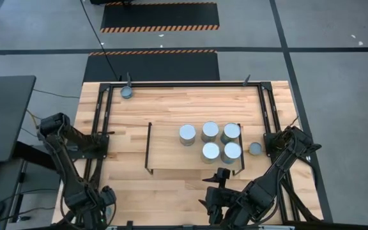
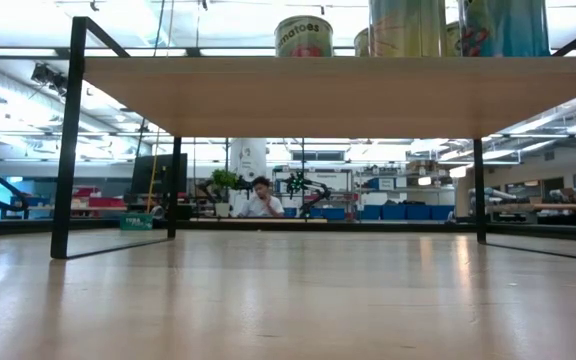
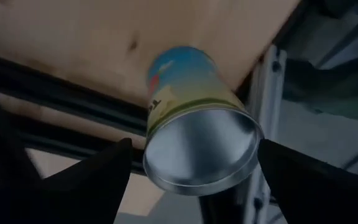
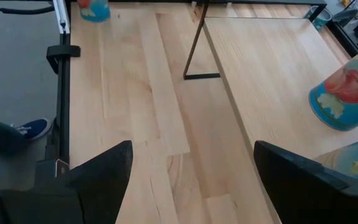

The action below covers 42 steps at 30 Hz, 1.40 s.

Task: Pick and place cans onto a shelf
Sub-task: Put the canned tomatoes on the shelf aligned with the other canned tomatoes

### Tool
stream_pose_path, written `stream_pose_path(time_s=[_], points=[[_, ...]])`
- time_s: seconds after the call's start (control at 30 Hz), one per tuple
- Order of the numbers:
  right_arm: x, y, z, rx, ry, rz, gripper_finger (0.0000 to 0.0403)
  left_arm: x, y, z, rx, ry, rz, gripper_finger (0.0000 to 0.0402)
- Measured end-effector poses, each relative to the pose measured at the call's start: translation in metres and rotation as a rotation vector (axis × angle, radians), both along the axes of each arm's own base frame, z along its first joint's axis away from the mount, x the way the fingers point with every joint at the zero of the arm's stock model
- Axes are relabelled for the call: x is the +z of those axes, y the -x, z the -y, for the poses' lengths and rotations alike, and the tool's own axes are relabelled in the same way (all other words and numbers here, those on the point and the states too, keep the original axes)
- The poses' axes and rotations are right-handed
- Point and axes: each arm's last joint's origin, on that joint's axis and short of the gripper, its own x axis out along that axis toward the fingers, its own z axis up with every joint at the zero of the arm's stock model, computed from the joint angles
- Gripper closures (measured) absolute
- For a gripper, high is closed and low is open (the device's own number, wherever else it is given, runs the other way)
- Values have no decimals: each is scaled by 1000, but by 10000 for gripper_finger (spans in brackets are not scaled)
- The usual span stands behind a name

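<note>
The shelf (image 1: 165, 156) stands mid-table with several silver-topped cans (image 1: 210, 131) upright on its board; the low view shows them from below (image 2: 303, 35). One can (image 1: 255, 149) stands on the table right of the shelf, and another (image 1: 127, 92) at the far left corner. At the table's near left corner my left gripper (image 3: 191, 155) points down, open, over an upright can with a blue and yellow label (image 3: 197, 130), one finger on either side of its shiny top. My right gripper (image 4: 188, 162) hangs open over the table in front of the shelf, nothing between its fingers.
A black rail frame (image 1: 101, 115) edges the table; one rail (image 3: 55, 93) runs close by the can under my left gripper. The shelf's black wire end frame (image 4: 194, 43) stands ahead of my right gripper. A person (image 2: 261, 197) sits far back in the room.
</note>
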Motion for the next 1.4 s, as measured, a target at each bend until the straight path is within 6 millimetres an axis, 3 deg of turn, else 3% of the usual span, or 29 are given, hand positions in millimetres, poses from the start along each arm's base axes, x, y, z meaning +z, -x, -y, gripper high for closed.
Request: stream_pose_path(time_s=[0.33,0.63,0.73,0.93,1.13,1.4], points=[[0,0,0,-1,-6,6,60,-2,-2,3,-40,-12,7,49],[1,-1,-1,2,-21,12,60,18,6,-6,-81,17,49,49],[1,-2,-2,2,-30,20,60,19,14,-3,-190,1,152,49],[3,-7,-1,-5,-57,45,60,16,28,5,-385,24,189,49],[2,-13,6,-9,-66,26,60,12,25,6,-346,-36,258,49],[2,-23,15,23,-85,-22,60,9,24,13,-332,12,233,49]])
